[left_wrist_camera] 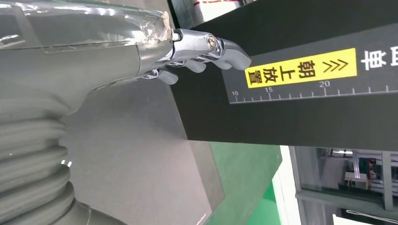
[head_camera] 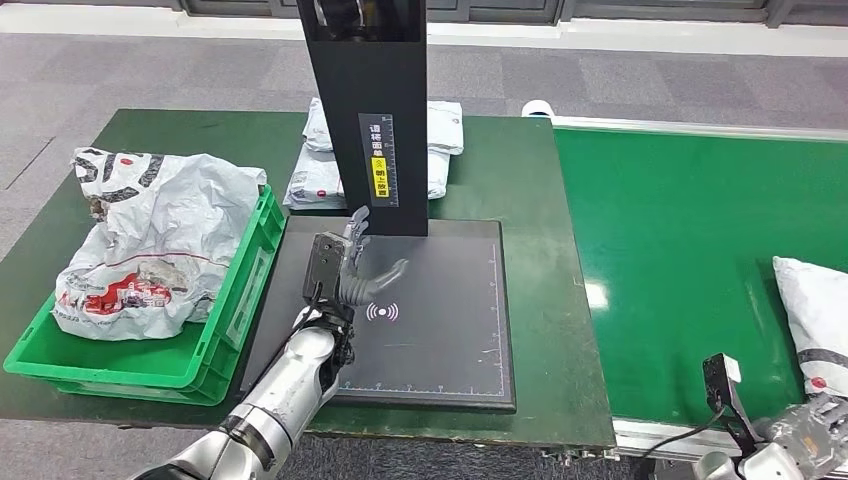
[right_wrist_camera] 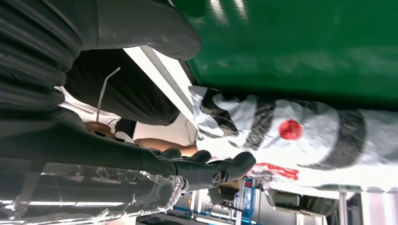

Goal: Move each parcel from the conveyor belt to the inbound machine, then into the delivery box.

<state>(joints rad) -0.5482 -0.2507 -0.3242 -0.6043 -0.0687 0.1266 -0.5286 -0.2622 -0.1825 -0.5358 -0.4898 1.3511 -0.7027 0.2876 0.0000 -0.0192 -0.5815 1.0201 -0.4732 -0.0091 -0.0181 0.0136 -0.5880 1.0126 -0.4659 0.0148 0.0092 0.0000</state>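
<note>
While our right hand moves low at the belt's near edge, these are the risks we see, each placed against the inbound machine.

Conveyor belt (head_camera: 690,260): it runs along the right of the inbound machine (head_camera: 420,310); if it carries the parcel on, we may reach for a spot the parcel has left.

Delivery box (head_camera: 235,290): it sits touching the machine's left edge, piled with crumpled bags; another parcel dropped on top could slide off.

Parcel (head_camera: 815,320): it lies on the belt, well to the right of the machine, at the picture's edge; its slack wrapping could slip or bunch in a shallow grasp.

Stacked parcels (head_camera: 440,130): they lie behind the machine's post; we should not mistake them for the one to move.

Left hand (head_camera: 345,270): it hovers over the machine's plate by the post, fingers apart and holding nothing; left there, it could block the parcel's landing.

Right hand (right_wrist_camera: 206,171): it is near the parcel, not gripping it, fingers extended and empty; closing early would catch only film.
</note>
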